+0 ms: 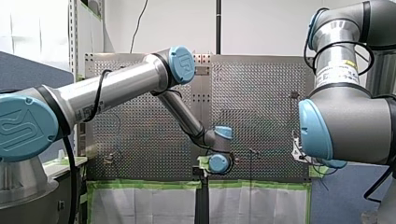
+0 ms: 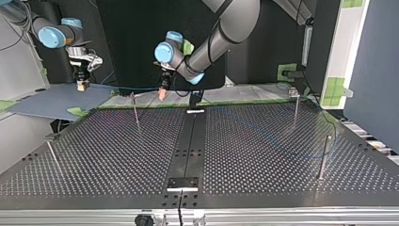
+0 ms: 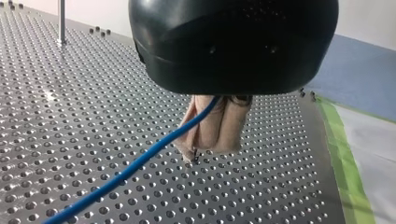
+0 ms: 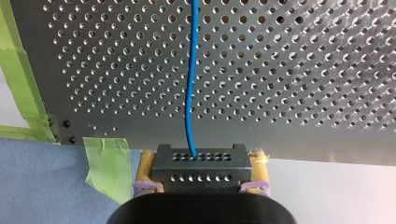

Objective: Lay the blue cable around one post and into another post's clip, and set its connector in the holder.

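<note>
Your left tool (image 3: 211, 150) is pinched shut on the blue cable (image 3: 140, 162). Its beige pads (image 3: 229, 126) meet around the line, which comes out from between them and trails away under the wrist, low over the table (image 3: 70, 116). Your right tool (image 4: 201, 184) has its yellow pads (image 4: 147, 169) clamped on the black connector (image 4: 201, 163), one on either side. The cable leaves the block's face straight ahead of that tool, out over the perforated plate. The right tool itself hangs outside the table's edge, above a blue mat (image 4: 42, 177).

So the cable's long axis runs from one tool to the other, with you holding both ends of that stretch. In the top view the nearest post (image 2: 135, 110) stands between the two tools, close beside the left one and well apart from the right.

My judgement is that the left arm is the one to lead. It sits nearer the post and grips the line mid-length, so it can swing the cable around the post while the right keeps the connector steady. Watch the slack between them as you go.
</note>
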`<state>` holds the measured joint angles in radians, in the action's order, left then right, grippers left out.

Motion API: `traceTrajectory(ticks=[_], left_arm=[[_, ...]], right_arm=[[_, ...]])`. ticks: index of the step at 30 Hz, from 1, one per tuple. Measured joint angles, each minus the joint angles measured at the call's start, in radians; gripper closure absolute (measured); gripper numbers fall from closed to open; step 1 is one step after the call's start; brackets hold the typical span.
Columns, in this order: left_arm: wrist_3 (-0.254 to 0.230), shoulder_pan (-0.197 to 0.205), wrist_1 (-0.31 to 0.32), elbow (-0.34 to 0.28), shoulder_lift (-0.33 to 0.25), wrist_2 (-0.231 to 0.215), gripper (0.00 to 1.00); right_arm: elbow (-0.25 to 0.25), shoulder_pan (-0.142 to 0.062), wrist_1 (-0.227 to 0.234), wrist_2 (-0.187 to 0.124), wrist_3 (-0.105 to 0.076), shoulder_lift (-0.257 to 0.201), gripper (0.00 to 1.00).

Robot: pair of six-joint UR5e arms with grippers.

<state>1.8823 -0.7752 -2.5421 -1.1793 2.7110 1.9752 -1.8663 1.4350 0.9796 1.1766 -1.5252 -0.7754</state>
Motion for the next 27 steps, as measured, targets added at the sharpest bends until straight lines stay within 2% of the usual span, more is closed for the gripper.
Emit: traceTrajectory(ticks=[15, 27], left_arm=[[0.007, 0.004, 0.020, -0.012, 0.000, -0.005, 1.00], [0.008, 0.013, 0.023, -0.012, 0.000, -0.005, 1.00]], right_arm=[[0.001, 0.002, 0.010, 0.008, -0.008, 0.005, 1.00], [0.018, 0.000, 0.003, 0.020, -0.011, 0.030, 1.00]])
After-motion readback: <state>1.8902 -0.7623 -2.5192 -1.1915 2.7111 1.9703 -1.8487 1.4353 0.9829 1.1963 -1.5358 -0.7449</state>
